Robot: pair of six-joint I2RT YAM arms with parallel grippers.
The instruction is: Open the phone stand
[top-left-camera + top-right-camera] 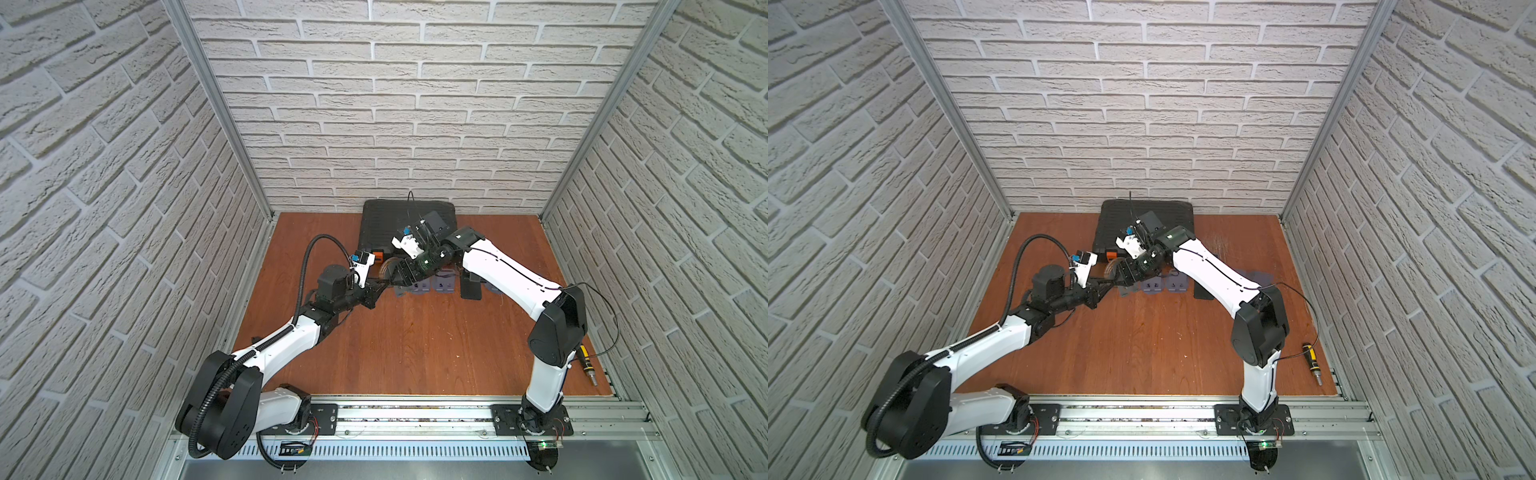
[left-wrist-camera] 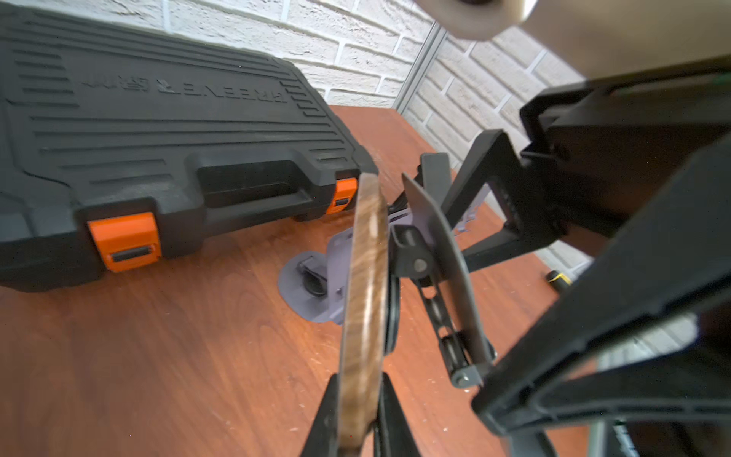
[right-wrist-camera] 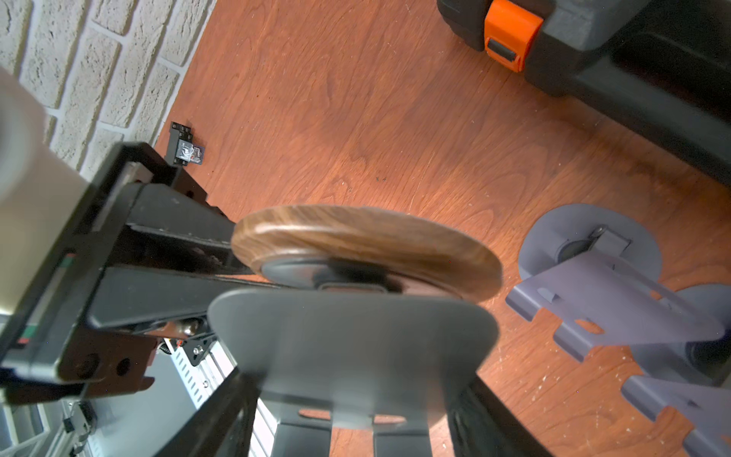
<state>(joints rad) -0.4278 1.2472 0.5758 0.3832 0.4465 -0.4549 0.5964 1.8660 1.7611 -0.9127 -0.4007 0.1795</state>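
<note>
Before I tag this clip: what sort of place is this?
Probably a robot test cell: brick-pattern wall panels in an aluminium frame, a mounting rail along the front, a black tool case on the wooden tabletop.

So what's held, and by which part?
The phone stand: left gripper on its round wooden base, at the rim; right gripper across its grey metal plate.

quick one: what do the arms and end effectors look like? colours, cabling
Both have white link shells and black joints. The left arm carries a black corrugated conduit; the right arm has a thin black cable. The left end effector and right end effector are black with parallel fingers. A white camera housing with a blue connector tops each wrist.
</note>
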